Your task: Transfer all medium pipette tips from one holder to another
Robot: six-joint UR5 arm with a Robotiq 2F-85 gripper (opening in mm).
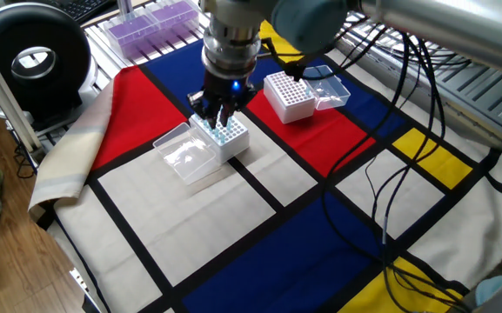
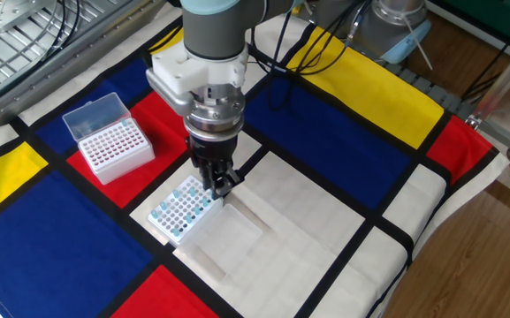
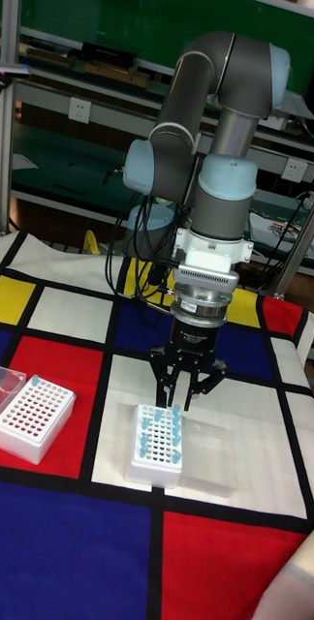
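**Pick phase: gripper down over the loaded tip rack**

While the gripper (image 3: 181, 395) hangs low over the back edge of the loaded rack (image 3: 157, 444), the step in hand reads as picking a tip out, not placing one. The medium pipette tips (image 3: 160, 433) stand upright in that rack, light-blue tops showing, with a number of holes empty. The fingers (image 3: 164, 389) point straight down, close together at their ends, right at the rearmost row of tips. Whether a tip is pinched between them cannot be told in any view; in the other fixed view the gripper (image 2: 219, 187) covers that corner of the rack (image 2: 180, 208).

The second rack (image 2: 110, 148) sits well apart on a red patch of the cloth (image 2: 352, 115), lid open, holes looking mostly vacant; judged as the destination.

Next move likely calls for a firm pinch on one tip, a straight vertical lift so neighbours are not dragged, then travel to the second rack and alignment over a free hole.
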